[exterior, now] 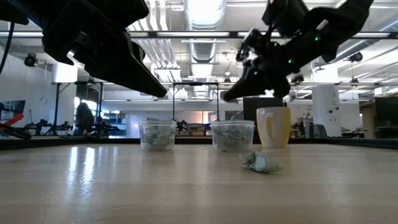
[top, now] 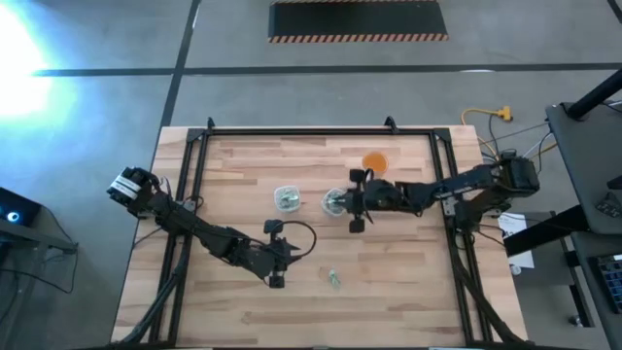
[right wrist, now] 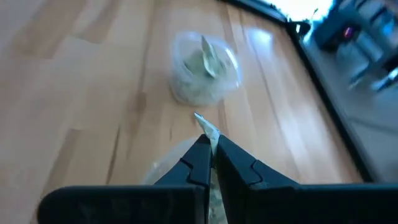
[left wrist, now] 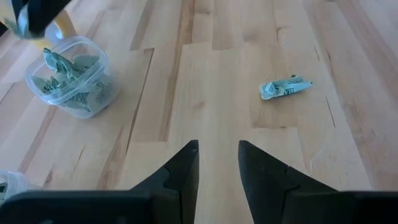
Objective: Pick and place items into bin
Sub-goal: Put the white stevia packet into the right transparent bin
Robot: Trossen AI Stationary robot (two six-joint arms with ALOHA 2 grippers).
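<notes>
Best to lift the right claw (right wrist: 211, 152) straight and slowly, jaws pinched tight on the small pale green-and-white crumpled wrapper piece (right wrist: 207, 129) poking out between the tips. Directly beneath, in the right wrist view, the rim of a clear round plastic cup (top: 334, 202), so a sideways tug would likely tip it or drag other pieces out. Cannot tell whether this piece is going in or coming out; either way, worth keeping the claw centred over the cup mouth and clear of its wall.

Left claw (left wrist: 217, 155) hovering low over the pale wooden slatted worktop (top: 408, 292) at the near middle, jaws parted and holding nothing. Next target probably the 1 loose crumpled green-and-white wrapper (left wrist: 284, 88) lying flat just ahead of it, near side, well apart from both cups.

A 2nd clear plastic cup (top: 286, 198), left of the first, stuffed with the same thin, creased, papery scraps. Orange cup (top: 375, 161) at the far right, beside the right arm.
</notes>
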